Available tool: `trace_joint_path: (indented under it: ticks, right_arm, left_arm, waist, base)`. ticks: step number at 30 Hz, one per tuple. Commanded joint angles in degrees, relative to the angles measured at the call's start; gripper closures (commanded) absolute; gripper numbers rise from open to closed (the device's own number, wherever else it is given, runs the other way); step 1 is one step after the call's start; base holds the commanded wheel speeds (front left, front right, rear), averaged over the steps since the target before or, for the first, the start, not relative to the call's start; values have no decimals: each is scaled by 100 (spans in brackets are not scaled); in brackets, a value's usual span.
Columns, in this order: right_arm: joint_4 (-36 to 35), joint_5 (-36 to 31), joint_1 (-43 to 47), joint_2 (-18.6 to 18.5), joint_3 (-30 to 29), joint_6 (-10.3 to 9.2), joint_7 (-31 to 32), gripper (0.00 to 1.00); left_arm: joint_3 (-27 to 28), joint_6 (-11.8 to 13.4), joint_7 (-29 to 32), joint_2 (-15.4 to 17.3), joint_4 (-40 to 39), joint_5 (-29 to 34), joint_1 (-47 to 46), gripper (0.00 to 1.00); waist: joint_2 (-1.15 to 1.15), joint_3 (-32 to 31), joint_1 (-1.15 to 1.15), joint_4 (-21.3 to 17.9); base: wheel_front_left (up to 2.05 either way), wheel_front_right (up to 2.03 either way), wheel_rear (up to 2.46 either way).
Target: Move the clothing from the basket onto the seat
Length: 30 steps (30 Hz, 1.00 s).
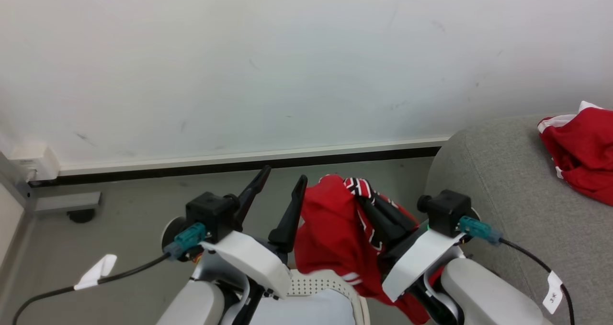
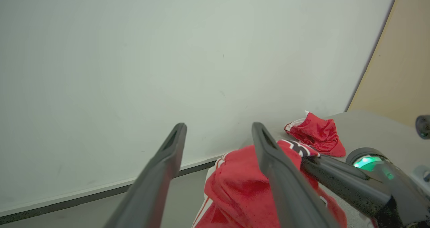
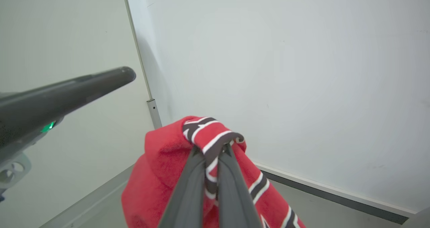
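Note:
My right gripper (image 1: 362, 194) is shut on a red garment (image 1: 335, 229) with black-and-white striped trim, which hangs from its fingertips above the basket. In the right wrist view the trim (image 3: 210, 134) is pinched between the fingers and the red garment (image 3: 158, 174) drapes below. My left gripper (image 1: 283, 177) stands open just left of the hanging garment, holding nothing. A strip of the cream-white perforated basket (image 1: 318, 283) shows at the bottom. A second red garment (image 1: 582, 148) with white trim lies on the grey sofa (image 1: 498, 181) at the right, also seen as a red garment (image 2: 317, 134) in the left wrist view.
A white wall (image 1: 287, 61) with a dark skirting strip (image 1: 239, 167) stands straight ahead. Grey floor (image 1: 129, 224) lies to the left, with a grey box and a caster (image 1: 80, 215) near the wall. Cables trail from both wrists.

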Motion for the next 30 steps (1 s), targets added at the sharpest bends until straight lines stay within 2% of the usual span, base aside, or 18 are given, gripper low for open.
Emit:
trace_joint_path:
  ticks: [1,9,16,22,30]
  right_arm:
    - [-47,-67,31,-33,-85,-13,-1,100]
    - [-195,-249,139,-165,-677,-13,-2,100]
    - [-342,-436,229,-216,-926,-13,-1,100]
    - [-469,-603,285,-319,-1087,-13,-1,100]
    - [-861,-888,452,-555,-1580,-13,-2,100]
  left_arm:
    - [-13,-13,4,45,16,27,93,0]
    - [-80,-26,39,86,31,-46,196,0]
    - [-88,3,62,141,3,-79,255,0]
    - [-88,25,70,182,-19,-115,337,0]
    - [-170,39,42,136,-14,-145,371,0]
  waist:
    - [0,-2,0,-10]
    - [0,-15,0,-71]
    - [0,15,0,-262]
    - [0,101,0,-711]
    - [0,351,0,-1486]
  base:
    - [0,0,0]
    - [0,0,0]
    - [0,0,0]
    - [0,0,0]
    - [0,0,0]
